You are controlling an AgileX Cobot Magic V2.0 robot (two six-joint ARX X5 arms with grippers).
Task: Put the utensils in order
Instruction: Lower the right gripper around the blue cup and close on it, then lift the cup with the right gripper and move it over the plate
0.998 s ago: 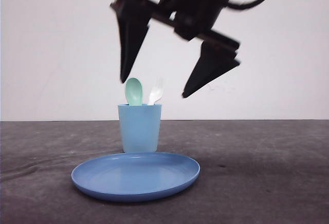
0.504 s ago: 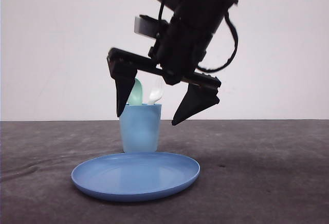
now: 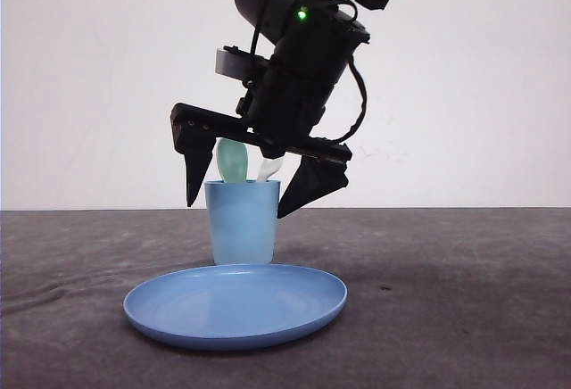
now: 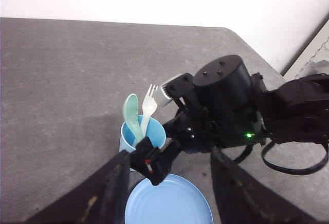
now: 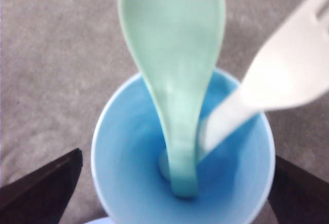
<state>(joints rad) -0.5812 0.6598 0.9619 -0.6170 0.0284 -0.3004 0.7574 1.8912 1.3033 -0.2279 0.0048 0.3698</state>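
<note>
Spoon and fork upright in cup, straddled by right gripper, fingers wide apart (left gripper likewise spread).

No readable text, labels or numbers anywhere.

The spoon is a pale mint green and the fork beside it plain white; both stand in a light blue cup that is a deeper blue inside than out. The plate is a deeper, glossy blue with pale highlights, on a dark grey, faintly mottled table before a bare off-white wall. The right gripper and its arm are matt black, with 1 small green light glowing on the wrist.
</note>
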